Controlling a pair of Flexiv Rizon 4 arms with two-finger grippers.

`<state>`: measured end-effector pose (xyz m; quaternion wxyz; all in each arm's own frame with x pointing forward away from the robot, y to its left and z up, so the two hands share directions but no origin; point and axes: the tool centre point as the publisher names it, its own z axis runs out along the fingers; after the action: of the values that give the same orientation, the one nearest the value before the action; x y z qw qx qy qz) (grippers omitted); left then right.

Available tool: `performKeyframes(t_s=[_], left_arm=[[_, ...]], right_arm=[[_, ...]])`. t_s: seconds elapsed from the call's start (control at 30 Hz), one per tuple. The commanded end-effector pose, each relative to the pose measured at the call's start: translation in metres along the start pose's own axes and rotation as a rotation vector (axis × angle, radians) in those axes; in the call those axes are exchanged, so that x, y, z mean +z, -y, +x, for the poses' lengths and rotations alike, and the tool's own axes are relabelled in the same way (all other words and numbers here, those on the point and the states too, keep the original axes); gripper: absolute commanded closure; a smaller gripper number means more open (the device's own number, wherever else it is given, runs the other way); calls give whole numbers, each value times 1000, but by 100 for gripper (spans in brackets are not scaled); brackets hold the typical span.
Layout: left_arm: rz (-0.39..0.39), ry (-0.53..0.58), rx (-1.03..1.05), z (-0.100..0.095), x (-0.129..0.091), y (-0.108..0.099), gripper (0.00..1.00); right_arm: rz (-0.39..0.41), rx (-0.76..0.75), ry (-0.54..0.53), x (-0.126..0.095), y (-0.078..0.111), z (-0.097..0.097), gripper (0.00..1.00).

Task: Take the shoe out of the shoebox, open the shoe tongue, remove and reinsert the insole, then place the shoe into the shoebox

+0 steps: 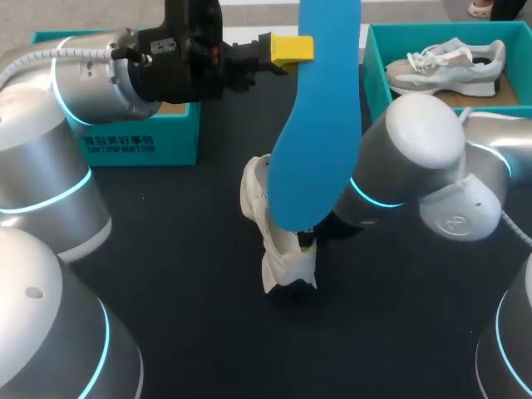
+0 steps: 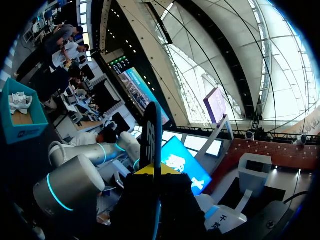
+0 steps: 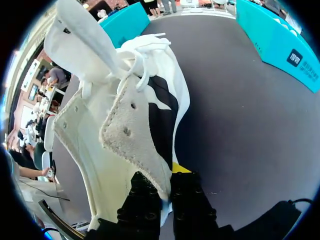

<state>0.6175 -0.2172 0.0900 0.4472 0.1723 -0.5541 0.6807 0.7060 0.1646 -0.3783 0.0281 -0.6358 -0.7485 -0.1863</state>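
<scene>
The table (image 1: 166,249) has a flat, matte black top that takes up nearly all of the head view and runs back to a straight far edge. In the right wrist view the same top looks dark grey, with a fine grain and a few pale specks scattered over it. Light falls softly and evenly across the surface, leaving only faint, blurred shadows on it.

2 dark print lines mark the shoebox (image 1: 141,141) side.
</scene>
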Motion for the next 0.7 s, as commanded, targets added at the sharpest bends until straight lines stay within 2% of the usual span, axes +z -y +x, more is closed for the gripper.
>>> performKeyframes(t_s=[0.03, 0.3, 0.5, 0.53, 0.57, 0.7], left_arm=[[-1, 0, 0, -1, 0, -1, 100], [-1, 0, 0, -1, 0, -1, 100], [-1, 0, 0, -1, 0, -1, 100], [-1, 0, 0, -1, 0, -1, 100], [-1, 0, 0, -1, 0, -1, 100], [-1, 0, 0, -1, 0, -1, 100]], right_arm=[[17, 4, 9, 15, 3, 0, 100], [40, 63, 43, 28, 14, -12, 100], [34, 88, 33, 32, 16, -12, 100], [17, 114, 18, 32, 16, -12, 87], [23, 114, 13, 31, 16, -13, 0], [20, 120, 8, 17, 17, -12, 0]])
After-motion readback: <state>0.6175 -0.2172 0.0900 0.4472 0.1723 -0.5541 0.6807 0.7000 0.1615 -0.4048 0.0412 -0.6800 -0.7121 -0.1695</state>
